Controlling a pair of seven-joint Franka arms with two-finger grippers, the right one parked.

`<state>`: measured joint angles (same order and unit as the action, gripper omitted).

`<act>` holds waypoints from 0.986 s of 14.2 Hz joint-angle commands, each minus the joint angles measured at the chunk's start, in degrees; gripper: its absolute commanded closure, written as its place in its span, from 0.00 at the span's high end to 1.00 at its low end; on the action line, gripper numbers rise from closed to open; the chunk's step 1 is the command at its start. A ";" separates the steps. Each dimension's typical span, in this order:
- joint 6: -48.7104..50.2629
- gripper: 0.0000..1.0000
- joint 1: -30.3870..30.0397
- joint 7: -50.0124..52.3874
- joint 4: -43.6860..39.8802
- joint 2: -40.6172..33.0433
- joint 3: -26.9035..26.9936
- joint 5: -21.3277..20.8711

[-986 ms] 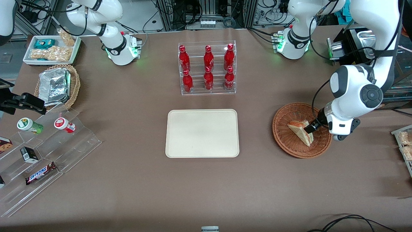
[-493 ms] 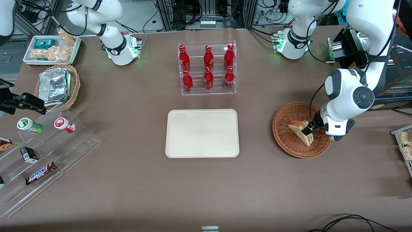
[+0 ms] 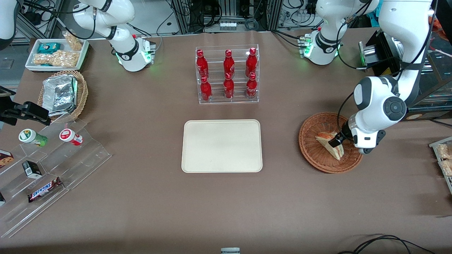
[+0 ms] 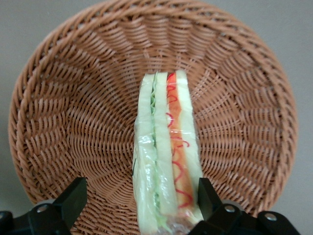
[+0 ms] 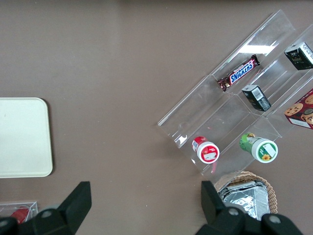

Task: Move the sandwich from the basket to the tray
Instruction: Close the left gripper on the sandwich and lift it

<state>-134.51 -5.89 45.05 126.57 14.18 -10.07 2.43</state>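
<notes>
The sandwich (image 3: 329,141) is a clear-wrapped wedge lying in the round reddish-brown basket (image 3: 310,127), toward the working arm's end of the table. My left gripper (image 3: 334,143) is still above the basket and open. In the left wrist view the gripper (image 4: 142,192) straddles the sandwich (image 4: 168,147), which stands on edge showing green and orange-red layers. One finger (image 4: 204,192) is above the bread's edge. The other finger (image 4: 73,196) is well apart from it over the basket's weave (image 4: 73,98). The cream tray (image 3: 221,145) lies mid-table with nothing on it.
A clear rack of red bottles (image 3: 227,74) stands farther from the camera than the tray. A tan basket of foil packets (image 3: 61,93), a white snack tray (image 3: 56,54) and clear stepped shelves with snacks (image 3: 46,165) lie toward the parked arm's end.
My left gripper has slid a little farther over the sandwich, toward the tray, and the arm's wrist has followed. The sandwich stays in the basket.
</notes>
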 commanded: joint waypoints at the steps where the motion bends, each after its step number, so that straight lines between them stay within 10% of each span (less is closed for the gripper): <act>1: -1.28 1.00 0.53 1.35 0.52 1.20 -0.13 0.30; 8: -1.37 0.90 1.59 3.80 0.26 1.73 -0.13 0.30; 11: -1.28 0.29 1.59 5.83 -0.01 1.47 -0.13 0.30; 14: -0.67 0.09 1.59 5.83 -1.06 0.59 -0.13 0.21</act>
<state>-135.25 -4.84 49.65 126.08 15.17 -10.45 2.46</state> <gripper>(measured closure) 0.537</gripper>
